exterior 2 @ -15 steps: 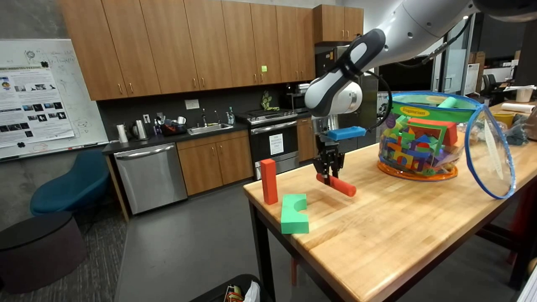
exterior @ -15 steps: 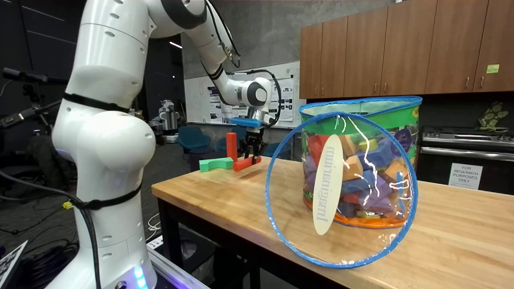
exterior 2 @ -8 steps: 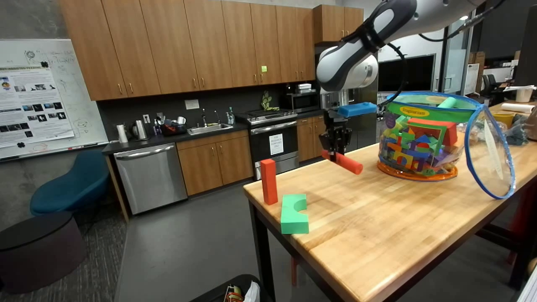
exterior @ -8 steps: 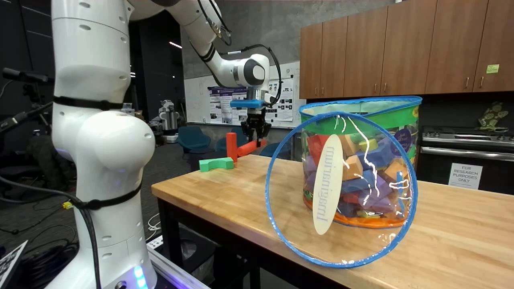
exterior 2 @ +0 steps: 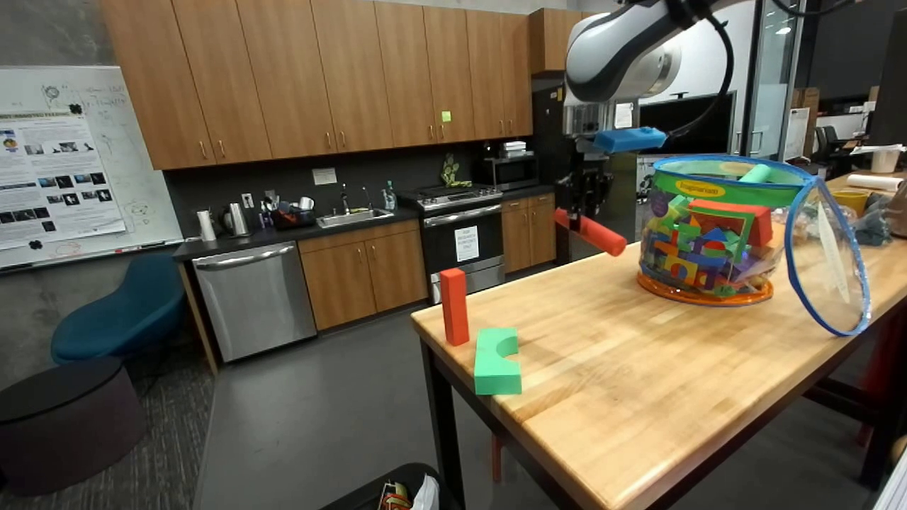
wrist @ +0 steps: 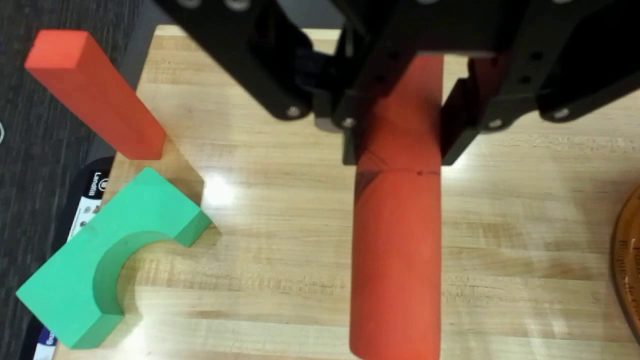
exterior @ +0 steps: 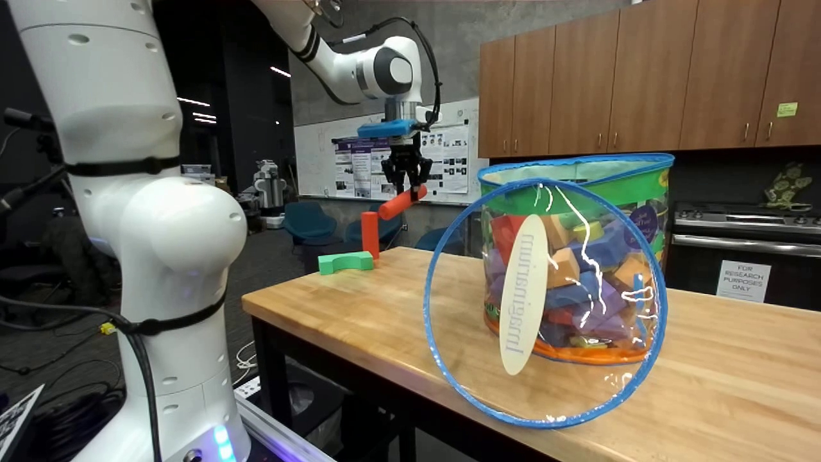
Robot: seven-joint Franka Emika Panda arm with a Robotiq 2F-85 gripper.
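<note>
Right now you are holding the red cylindrical block (wrist: 397, 260) in the claw (wrist: 400, 150), which is pinching it from both sides, as the wrist view is showing. In both exterior views the block is hanging in the air, clear of the tabletop (exterior 2: 638, 397), between the upright red rectangular block (exterior 2: 454, 308) on the left and the clear plastic tub (exterior 2: 751, 195) of colored blocks (exterior 2: 680, 268) on the right. You are gripping it off-centre: in an exterior view its longer end (exterior 2: 608, 239) is jutting out toward the near right, so that end is probably the one most at risk of bumping something. When you are shifting it, you should be watching that tip as much as the claw, and turning gently, since a smooth, round side may be prone to rolling in the grip. You should also be leaving good height above the green arch block (exterior 2: 489, 361), which is lying flat at the left, and room around the lid (exterior: 526, 295), which is hanging open beside the tub. Whether the held block is sitting level, you are not getting a sure answer from these angles.
</note>
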